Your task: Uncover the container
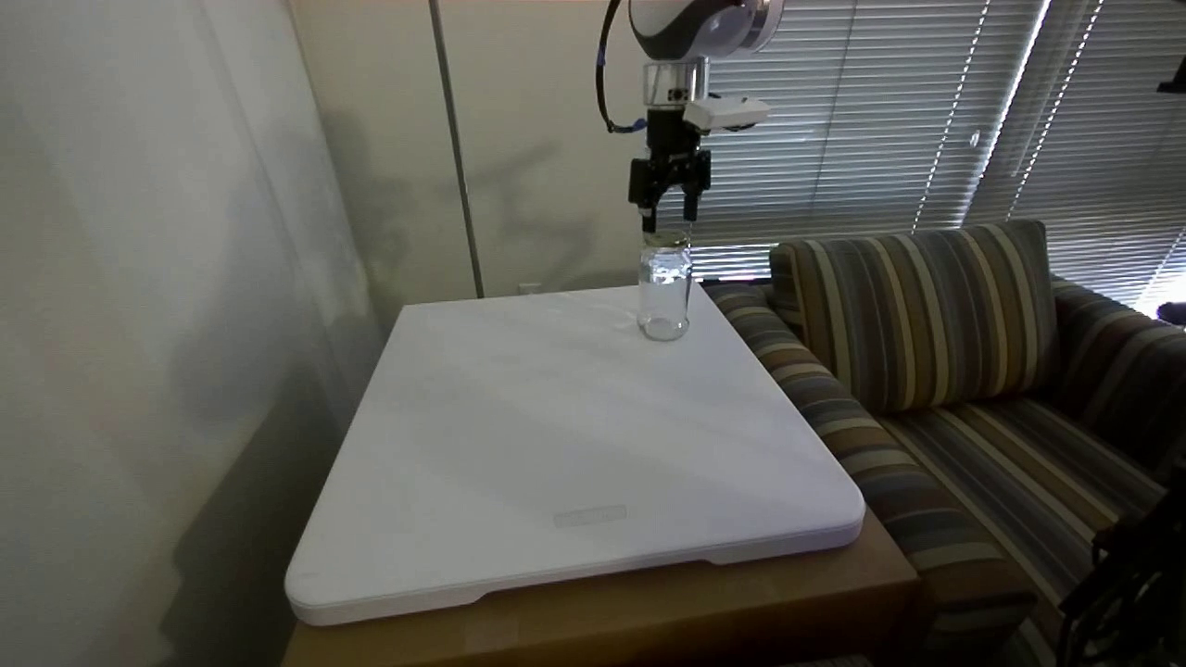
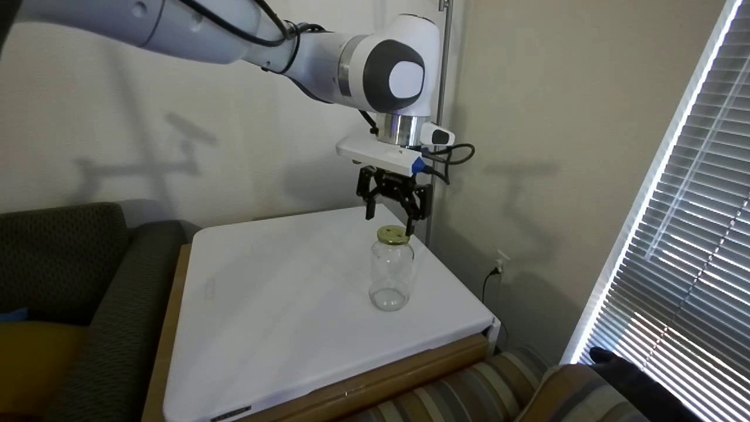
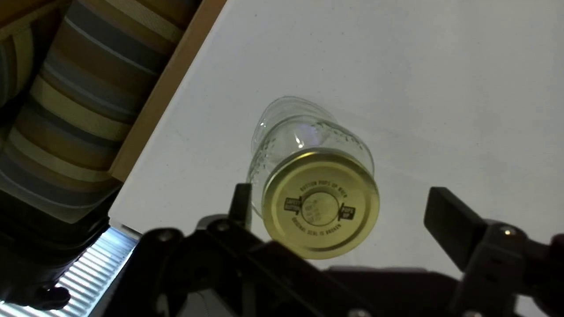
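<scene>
Wrist view shows the hand (image 3: 340,211) spread, lid (image 3: 321,204) nearer one finger (image 3: 240,202), so uneven contact could tip the jar (image 3: 304,136).

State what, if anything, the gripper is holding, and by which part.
Nothing is held: the Robotiq gripper is open above the glass jar, fingers clear of its gold metal lid.

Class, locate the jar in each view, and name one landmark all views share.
In an exterior view: jar, just right of centre, mostly upper half.
In an exterior view: jar, just right of centre, lower half.
Wrist view: jar, near the middle, partly behind its lid.
Shared landmark: white tabletop.
</scene>
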